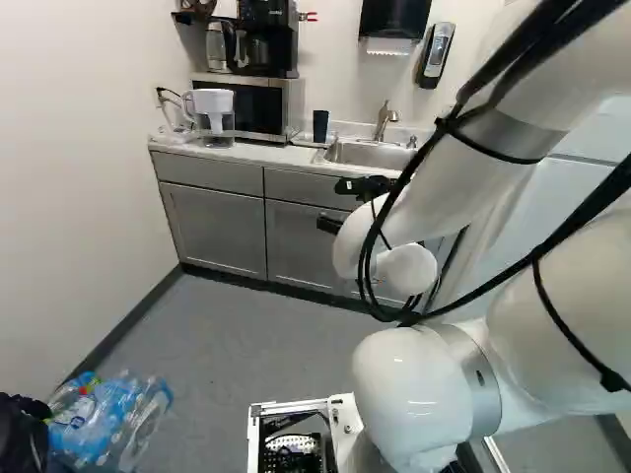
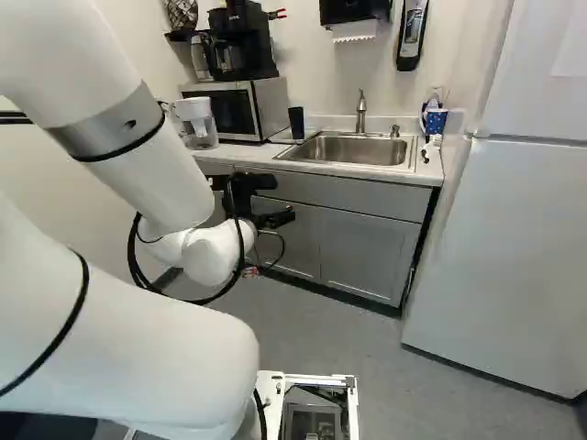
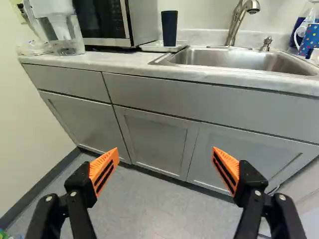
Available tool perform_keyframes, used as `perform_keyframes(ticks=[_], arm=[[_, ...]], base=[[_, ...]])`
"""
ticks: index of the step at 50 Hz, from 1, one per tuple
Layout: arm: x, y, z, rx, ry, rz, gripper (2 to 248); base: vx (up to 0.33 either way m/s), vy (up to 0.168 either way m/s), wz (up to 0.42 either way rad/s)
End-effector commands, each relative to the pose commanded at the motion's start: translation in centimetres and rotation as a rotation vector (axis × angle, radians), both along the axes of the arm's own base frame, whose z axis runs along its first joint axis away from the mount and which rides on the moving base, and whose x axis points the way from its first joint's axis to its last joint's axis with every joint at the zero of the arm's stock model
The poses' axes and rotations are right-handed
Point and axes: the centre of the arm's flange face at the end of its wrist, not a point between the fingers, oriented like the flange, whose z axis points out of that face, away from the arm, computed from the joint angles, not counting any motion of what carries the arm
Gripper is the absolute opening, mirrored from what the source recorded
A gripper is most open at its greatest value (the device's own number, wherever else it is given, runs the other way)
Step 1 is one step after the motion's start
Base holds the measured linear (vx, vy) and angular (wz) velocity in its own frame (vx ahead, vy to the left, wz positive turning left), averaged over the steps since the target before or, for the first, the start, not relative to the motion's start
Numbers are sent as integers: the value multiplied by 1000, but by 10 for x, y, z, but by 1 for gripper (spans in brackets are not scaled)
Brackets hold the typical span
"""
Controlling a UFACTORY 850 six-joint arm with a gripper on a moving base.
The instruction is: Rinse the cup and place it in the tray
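My gripper (image 2: pixel 275 200) hangs in front of the cabinets, below the counter's height. In the wrist view the gripper (image 3: pixel 165 159) is wide open, its orange pads far apart and nothing between them. A dark, tall cup (image 3: pixel 169 28) stands upright on a flat, pale tray (image 3: pixel 149 47) left of the sink, beyond the fingers and touching neither. The metal sink (image 2: pixel 360 149) has a faucet (image 3: pixel 237 22) at its back edge. A blue dotted cup (image 3: pixel 310 40) stands right of the sink.
Microwave (image 2: pixel 229 110) and water pitcher (image 1: pixel 214 116) stand left of the tray on the counter (image 3: pixel 117 60). A refrigerator (image 2: pixel 504 247) rises right of the cabinets. Bottles in plastic wrap (image 1: pixel 104 419) lie on the floor at the left of the left base view.
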Motion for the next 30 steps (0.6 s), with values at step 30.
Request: perform_keyframes(ticks=[30], arm=[[0, 0, 0, 0, 0, 0, 247]], base=[[0, 0, 0]])
